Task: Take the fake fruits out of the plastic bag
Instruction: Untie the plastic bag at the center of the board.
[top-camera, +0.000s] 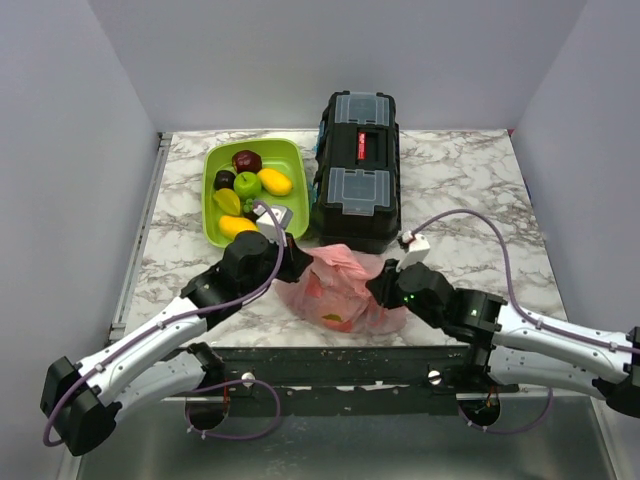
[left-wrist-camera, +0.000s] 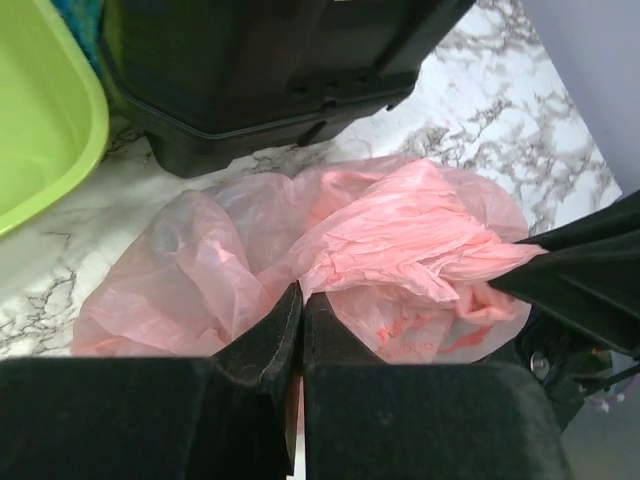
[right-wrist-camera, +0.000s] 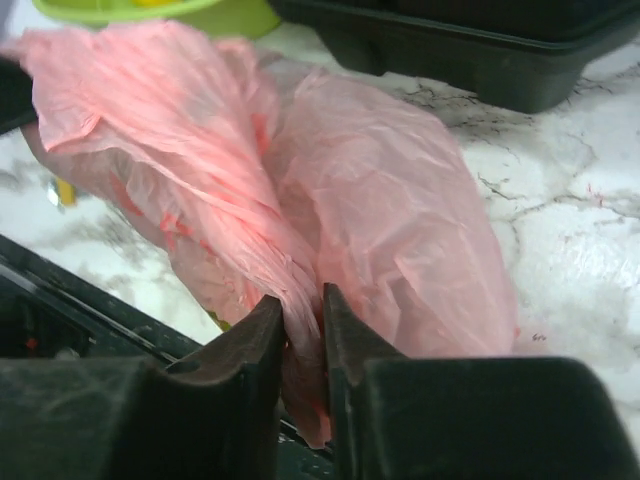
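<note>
Left end effector (left-wrist-camera: 302, 300) is clenched at the left edge of the plastic bag (top-camera: 340, 283), with pink film showing in the slit between its fingers. Right end effector (right-wrist-camera: 303, 310) grips a bunched fold at the bag's right side. Bag lies on the bench (top-camera: 460, 180), just beside the near side of the black toolbox (top-camera: 357, 170). One yellow-green fake fruit (top-camera: 332, 320) shows through the film at the bag's near edge.

Lime-green tray (top-camera: 285, 160) beside black toolbox (top-camera: 357, 170) on marble table (top-camera: 460, 190)
</note>
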